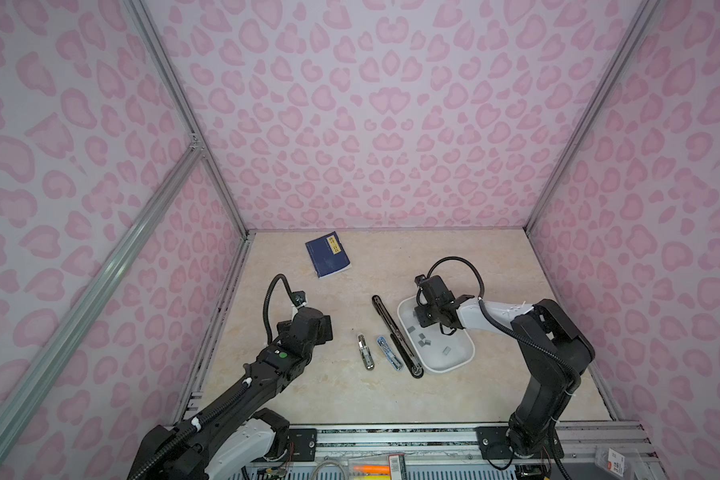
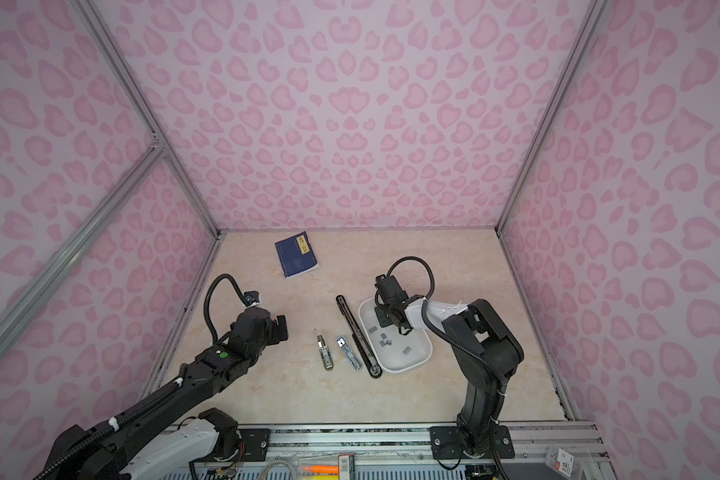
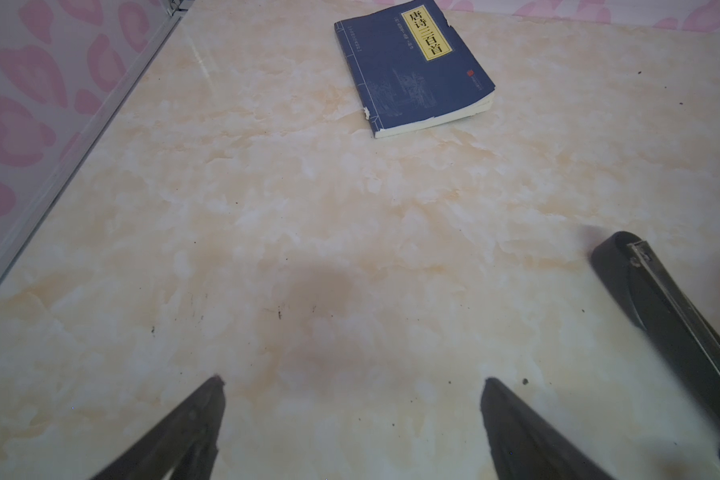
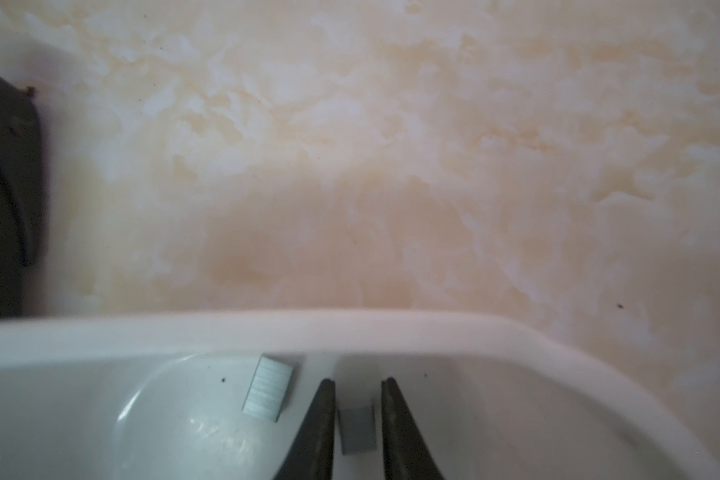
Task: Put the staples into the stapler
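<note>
Right pincer [image 4: 358, 380] sits low inside the tray [image 4: 350, 328], closed down to a narrow gap with one block [image 4: 356, 430] of staples between its fingers. The block is not yet pinched, and the fingers are set to close only on its thin edges. That is the weak point: so slight and smooth a piece could twist or slip out on the lift, and too hard a squeeze could break the joined staples apart. A second block [image 4: 269, 388] lies loose just beside the fingers, near the tray's wall, and could be knocked or dragged along. The rim rises right ahead of the fingertips, so a low exit would likely catch it. More staples [image 1: 422, 338] lie scattered on the tray floor in both top views.

Black stapler [image 1: 395, 336], long and laid flat, runs along the tray's edge and seems to touch it, so a shove to the tray would shift it. Beyond it lie a blue stapler [image 1: 389, 353] and a silver stapler [image 1: 365, 352], side by side but apart. Which one takes the block I cannot tell, nor whether any channel stands open. A block set down askew would probably jam or drop onto the surface [image 1: 350, 399]. The black one lies between the tray and the two small ones, so a carry to either must clear it.

Left pincer [image 3: 353, 379] hangs wide open and empty over bare surface, well clear. A book [image 3: 412, 70] lies far back, out of the way.
</note>
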